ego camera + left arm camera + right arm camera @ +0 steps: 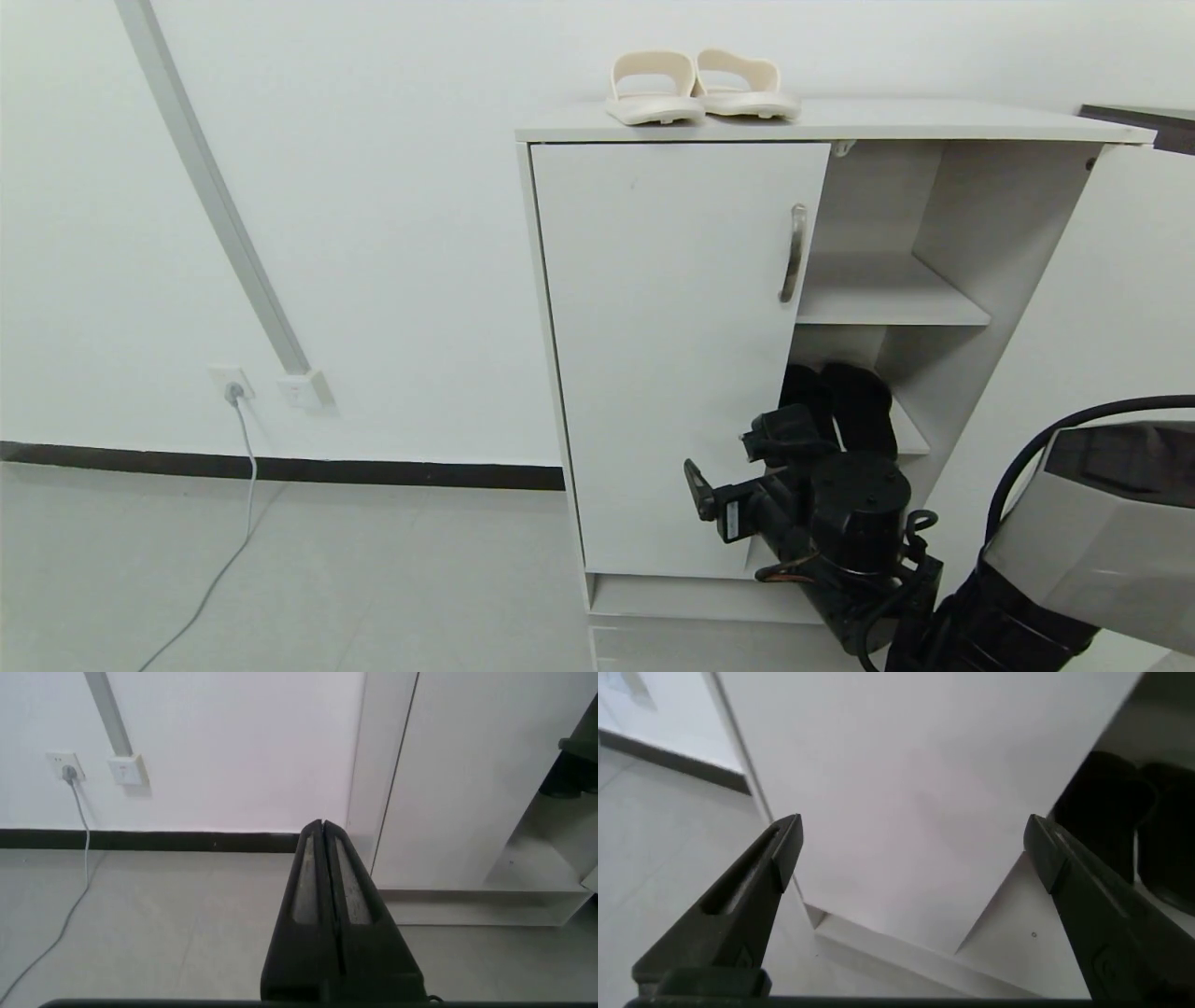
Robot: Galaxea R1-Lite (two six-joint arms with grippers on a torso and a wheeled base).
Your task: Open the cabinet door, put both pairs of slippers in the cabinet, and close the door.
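Observation:
A pair of beige slippers sits on top of the white cabinet. Its left door with a metal handle is closed; its right door stands swung open. A pair of black slippers stands on the lower shelf inside, also seen as black slippers past the closed door's edge. My right gripper hangs open and empty in front of the closed door's lower part, just before the black slippers. The right gripper faces that door. My left gripper is shut on nothing, low over the floor left of the cabinet.
The upper shelf inside the cabinet is bare. On the wall to the left are a socket with a grey cable trailing onto the floor and a slanted cable duct. Open tiled floor lies left of the cabinet.

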